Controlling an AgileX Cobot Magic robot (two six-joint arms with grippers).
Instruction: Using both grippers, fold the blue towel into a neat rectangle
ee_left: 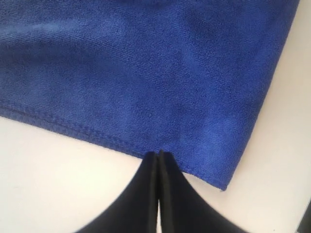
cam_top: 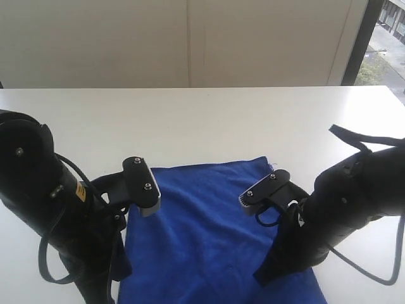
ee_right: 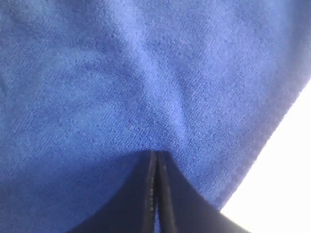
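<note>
Surface: a white table (cam_top: 202,114) fills the lower two thirds of the exterior view. Behind it, across the top of the frame, stands a pale wall (cam_top: 126,38) with one vertical seam. A dark-framed window (cam_top: 387,38) occupies the upper right corner; the outdoor scene through it is blurred.

Task item: the blue towel (cam_top: 202,221) lies flat on the table at lower centre of the exterior view, between the two arms. Its far hem runs across mid-frame.

Left gripper (cam_top: 150,206): the finger plates are pressed together. In the left wrist view the tips (ee_left: 159,154) sit above the stitched hem of the towel (ee_left: 146,73), near one corner, with bare table beside it.

Right gripper (cam_top: 244,201): the plates are likewise pressed together. In the right wrist view the tips (ee_right: 156,154) sit over the towel (ee_right: 121,73), and a soft crease runs away from them.

Limits of view: the near edge of the towel is cut off by the bottom of the exterior frame. The left arm covers its lower left border, the right arm part of its right side. Whether either closed claw has cloth pinched between its plates cannot be determined.
</note>
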